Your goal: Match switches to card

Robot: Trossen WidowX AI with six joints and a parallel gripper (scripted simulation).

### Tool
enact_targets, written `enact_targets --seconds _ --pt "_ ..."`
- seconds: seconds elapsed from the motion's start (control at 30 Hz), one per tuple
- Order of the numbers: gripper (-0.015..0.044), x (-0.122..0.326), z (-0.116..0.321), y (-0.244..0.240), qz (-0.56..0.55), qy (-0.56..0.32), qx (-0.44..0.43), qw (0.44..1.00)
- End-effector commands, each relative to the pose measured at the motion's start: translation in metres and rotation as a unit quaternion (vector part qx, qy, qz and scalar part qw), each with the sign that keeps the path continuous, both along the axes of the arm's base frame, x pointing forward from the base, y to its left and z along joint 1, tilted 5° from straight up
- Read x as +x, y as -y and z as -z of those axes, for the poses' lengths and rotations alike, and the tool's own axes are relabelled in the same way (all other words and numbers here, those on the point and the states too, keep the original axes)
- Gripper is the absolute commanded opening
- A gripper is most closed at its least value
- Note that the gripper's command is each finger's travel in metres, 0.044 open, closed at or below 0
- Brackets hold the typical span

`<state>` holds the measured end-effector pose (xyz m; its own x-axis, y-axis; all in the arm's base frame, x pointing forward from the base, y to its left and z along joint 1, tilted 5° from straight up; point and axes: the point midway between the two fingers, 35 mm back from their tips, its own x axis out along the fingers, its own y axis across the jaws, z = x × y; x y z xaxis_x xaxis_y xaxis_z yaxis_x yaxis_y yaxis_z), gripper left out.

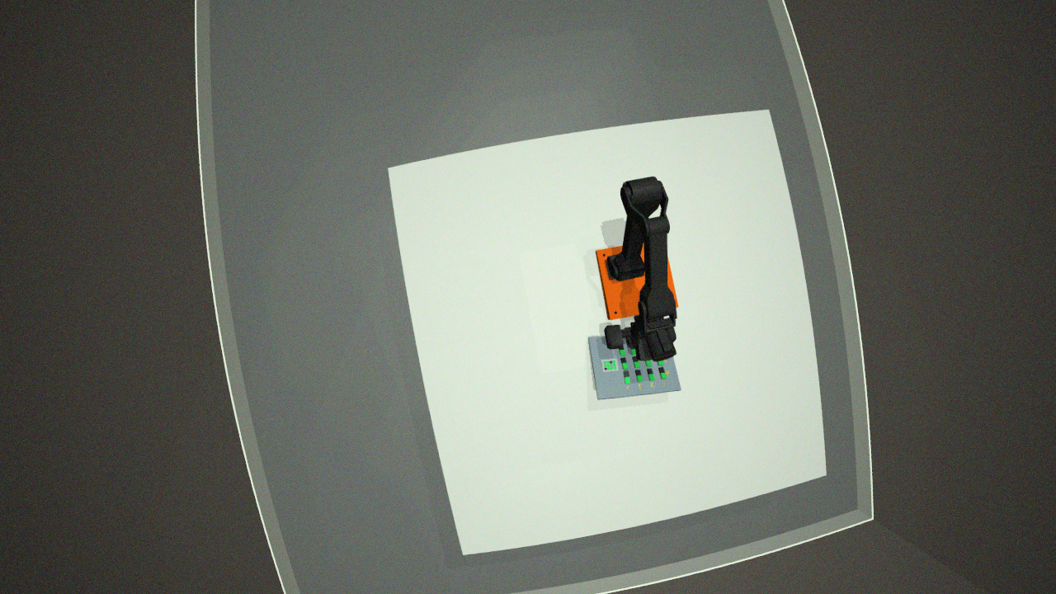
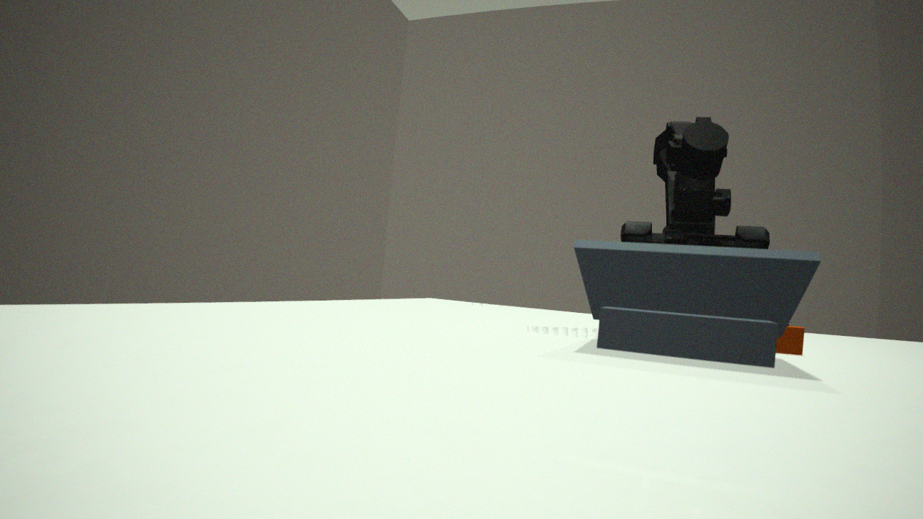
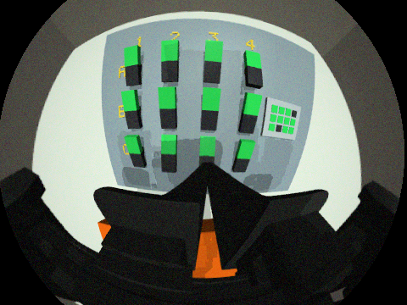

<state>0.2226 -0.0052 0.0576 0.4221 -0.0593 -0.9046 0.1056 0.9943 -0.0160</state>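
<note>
The grey-blue panel [image 1: 605, 385] [image 2: 690, 277] [image 3: 288, 59] carries rows A to C of green-and-dark switches, columns 1 to 4. The small card [image 1: 609, 365] [image 3: 266, 129] shows dark squares at A4 and C2 and green elsewhere. Switch A4 [image 3: 253, 68] seems to have its dark half raised; most others in rows A and B seem green-raised. The tilt of switch C2 [image 3: 169, 146] is unclear. My gripper [image 3: 207, 167] is shut and empty, over the panel's near part. Its tip covers the dark half of switch C3 [image 3: 208, 146]. Its height above the panel is unclear.
The orange base plate [image 1: 614, 299] [image 2: 790, 340] [image 3: 208, 254] lies on the arm's side of the panel. The panel stands on a low support [image 2: 687, 336] on the white table [image 1: 516, 443]. The panel's back hides the fingers in the exterior view.
</note>
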Motion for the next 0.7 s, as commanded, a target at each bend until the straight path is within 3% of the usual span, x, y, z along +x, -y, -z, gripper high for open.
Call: enact_targets --seconds 0.0,0.67 --pt "0.0 0.0002 0.0009 -0.0005 -0.002 0.0 0.001 1.0" --pt "0.0 0.0013 0.0033 -0.0004 -0.002 0.0 0.001 1.0"
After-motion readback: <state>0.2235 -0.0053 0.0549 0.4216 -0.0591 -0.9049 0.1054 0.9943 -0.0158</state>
